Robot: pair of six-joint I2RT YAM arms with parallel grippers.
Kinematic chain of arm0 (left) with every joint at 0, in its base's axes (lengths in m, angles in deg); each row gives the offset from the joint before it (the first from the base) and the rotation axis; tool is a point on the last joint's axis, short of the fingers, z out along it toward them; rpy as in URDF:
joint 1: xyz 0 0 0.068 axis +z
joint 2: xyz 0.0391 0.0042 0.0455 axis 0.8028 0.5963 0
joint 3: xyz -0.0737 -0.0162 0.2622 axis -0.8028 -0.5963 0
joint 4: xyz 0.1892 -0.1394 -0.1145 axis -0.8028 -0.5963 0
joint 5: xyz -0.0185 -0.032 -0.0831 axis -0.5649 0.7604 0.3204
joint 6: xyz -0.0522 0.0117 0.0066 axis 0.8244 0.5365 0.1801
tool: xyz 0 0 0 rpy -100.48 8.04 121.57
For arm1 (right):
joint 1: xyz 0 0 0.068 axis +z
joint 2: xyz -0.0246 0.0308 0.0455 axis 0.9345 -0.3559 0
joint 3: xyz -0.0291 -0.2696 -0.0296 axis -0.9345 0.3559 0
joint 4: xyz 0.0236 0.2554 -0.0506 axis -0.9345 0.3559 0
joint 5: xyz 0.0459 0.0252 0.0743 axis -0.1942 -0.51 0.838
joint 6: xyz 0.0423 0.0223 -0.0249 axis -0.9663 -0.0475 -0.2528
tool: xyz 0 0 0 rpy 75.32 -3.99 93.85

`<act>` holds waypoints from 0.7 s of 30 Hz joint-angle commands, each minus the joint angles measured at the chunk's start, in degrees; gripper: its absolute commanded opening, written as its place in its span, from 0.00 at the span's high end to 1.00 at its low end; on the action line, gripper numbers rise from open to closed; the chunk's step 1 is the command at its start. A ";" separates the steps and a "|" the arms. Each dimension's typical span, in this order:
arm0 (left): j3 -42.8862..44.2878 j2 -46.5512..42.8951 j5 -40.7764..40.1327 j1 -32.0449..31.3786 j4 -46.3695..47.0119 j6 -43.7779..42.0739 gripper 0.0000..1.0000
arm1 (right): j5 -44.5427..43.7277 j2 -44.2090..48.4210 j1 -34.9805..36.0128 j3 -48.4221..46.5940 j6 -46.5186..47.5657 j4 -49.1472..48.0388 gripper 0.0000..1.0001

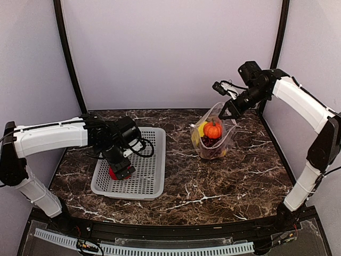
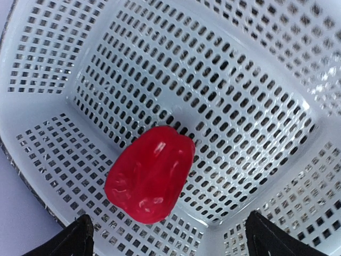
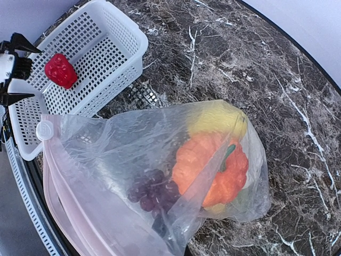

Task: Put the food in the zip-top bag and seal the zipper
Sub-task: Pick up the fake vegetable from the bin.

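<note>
Fingers (image 2: 79, 240) of our left gripper (image 1: 121, 170) are standing wide apart with nothing between them, and we are hovering over the red pepper (image 2: 151, 181). It is lying on the floor of the white perforated basket (image 1: 154, 165), nearer one fingertip than the other. Our right gripper (image 1: 228, 110) is pinching the upper rim of the zip-top bag (image 3: 106, 154) and holding it up at the far right of the marble table (image 1: 240, 181), so the mouth is gaping. Its fingertips are not showing in the wrist view.

We are judging the pepper the first risk. It is glossy, rounded and lobed, so hard fingertips closing off-centre could squirt it sideways across the slick grid floor or jam it against a basket wall.

The bag is thin, crinkly film, and the orange fruit (image 3: 213, 165), the grapes (image 3: 152, 189) and a yellow piece (image 3: 218, 120) are weighing down its bottom. That load could drag the rim out of our pinch, or the mouth could fold shut as the pepper arrives.

The zipper (image 3: 50, 181), a pinkish strip with a white slider (image 3: 44, 129) at one end, is curving with the slack film. If it is creasing, or if food is lying across it, we are expecting a poor seal.
</note>
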 commanded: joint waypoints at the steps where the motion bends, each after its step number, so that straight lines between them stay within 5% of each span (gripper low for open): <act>1: -6.02 0.11 0.88 0.79 1.06 -11.07 0.01 | 1.40 2.44 0.52 1.00 0.07 -1.97 0.99; 21: -4.56 8.37 -6.60 4.63 7.66 -25.83 0.03 | 2.18 3.10 0.62 3.24 0.92 -2.02 0.99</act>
